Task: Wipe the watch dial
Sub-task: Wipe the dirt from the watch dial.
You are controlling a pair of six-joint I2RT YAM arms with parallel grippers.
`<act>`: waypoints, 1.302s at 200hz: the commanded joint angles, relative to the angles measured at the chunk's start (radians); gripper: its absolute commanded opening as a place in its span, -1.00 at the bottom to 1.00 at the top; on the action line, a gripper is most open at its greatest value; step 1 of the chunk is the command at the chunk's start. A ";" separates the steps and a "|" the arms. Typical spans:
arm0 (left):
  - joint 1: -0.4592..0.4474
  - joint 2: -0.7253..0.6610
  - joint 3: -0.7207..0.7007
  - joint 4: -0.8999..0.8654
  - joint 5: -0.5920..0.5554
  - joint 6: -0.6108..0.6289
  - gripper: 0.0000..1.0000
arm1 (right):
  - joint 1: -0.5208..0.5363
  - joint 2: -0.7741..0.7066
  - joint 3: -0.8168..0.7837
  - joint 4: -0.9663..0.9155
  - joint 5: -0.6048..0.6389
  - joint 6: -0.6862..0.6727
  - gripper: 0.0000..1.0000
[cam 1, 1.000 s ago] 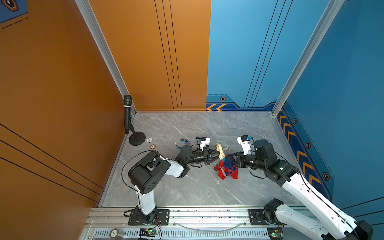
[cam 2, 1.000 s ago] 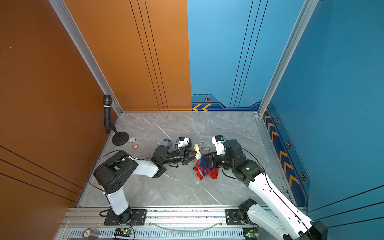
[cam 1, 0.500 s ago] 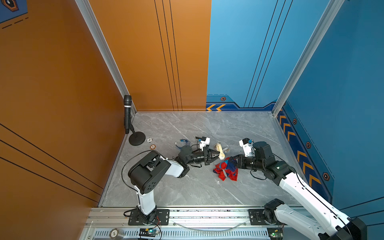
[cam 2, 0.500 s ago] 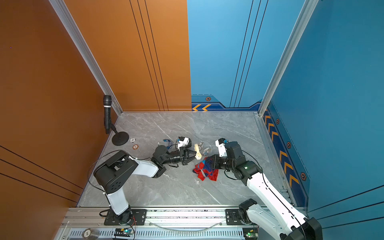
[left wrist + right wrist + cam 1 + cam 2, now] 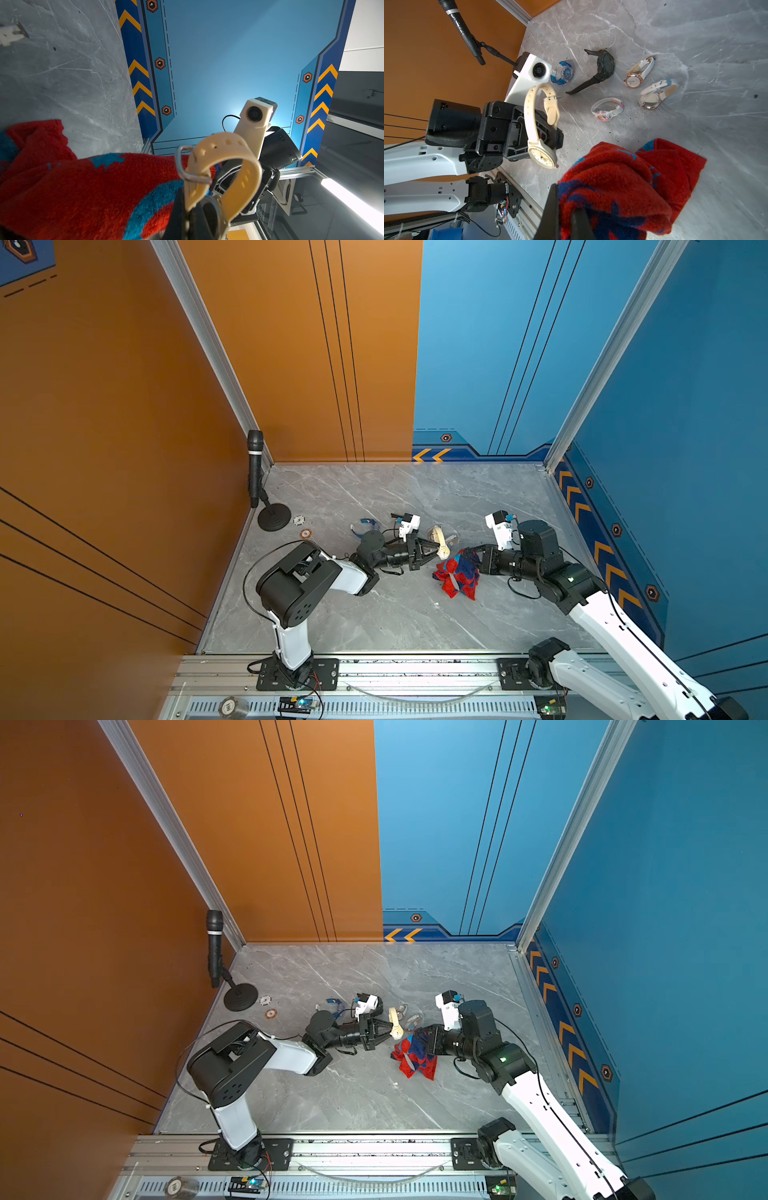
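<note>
Cloth point(image 5: 623, 182), red and blue, is clenched in your right gripper point(image 5: 478, 561). Your left gripper point(image 5: 430, 549) grips the cream watch point(image 5: 530, 124), its dial point(image 5: 541, 157) just beside the cloth, apparently apart. Wiping looks already under way: press cloth onto dial, rub gently.

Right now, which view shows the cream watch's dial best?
Right wrist: the cream watch's dial faces that camera, hands readable. Left wrist shows only its strap and buckle, dial hidden. In both top views the watch is tiny, its face unreadable.

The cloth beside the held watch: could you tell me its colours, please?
The cloth is red with blue patches; the right wrist view shows it best.
</note>
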 commanded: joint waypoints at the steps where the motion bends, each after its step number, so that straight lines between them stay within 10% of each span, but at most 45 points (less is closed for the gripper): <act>1: 0.002 -0.007 -0.010 0.032 0.006 0.017 -1.00 | 0.026 0.002 0.026 0.046 -0.006 0.018 -1.00; 260: 0.005 -0.013 -0.006 0.032 -0.009 0.020 -1.00 | 0.126 0.045 -0.104 0.091 0.058 0.024 -1.00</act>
